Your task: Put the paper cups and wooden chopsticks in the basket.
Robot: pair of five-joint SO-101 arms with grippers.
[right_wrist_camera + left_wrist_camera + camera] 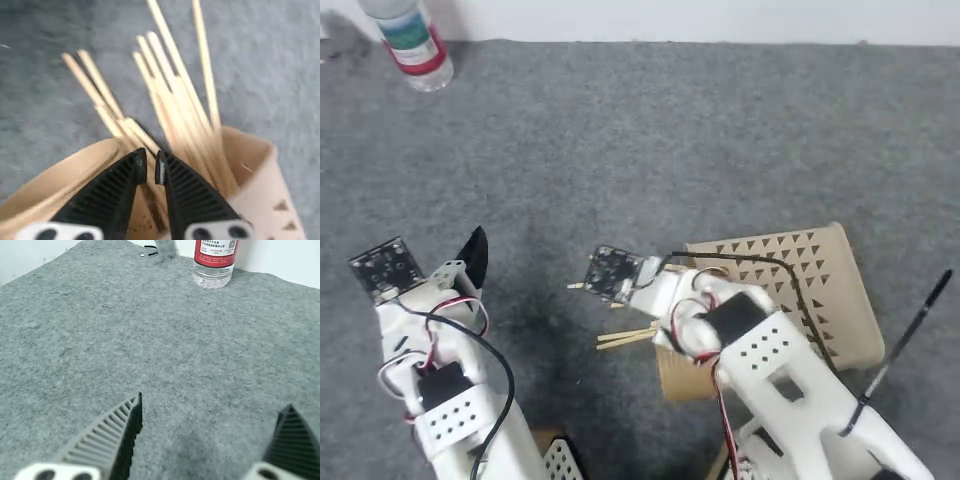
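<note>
**High view:** tan perforated plastic basket is sitting on the grey felt mat. A brown paper cup is resting against its outer wall, with pale wooden chopsticks poking out over the mat. Both are judged as not yet in the basket. A clear plastic water bottle is standing by the white wall.

**Left wrist view:** left gripper is hanging spread over the mat, carrying nothing.

**Right wrist view:** right gripper is pinching the cup's rim, jaws nearly together.

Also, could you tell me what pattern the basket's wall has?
The basket has rows of triangular cut-outs, beige; clearest in high view.
</note>
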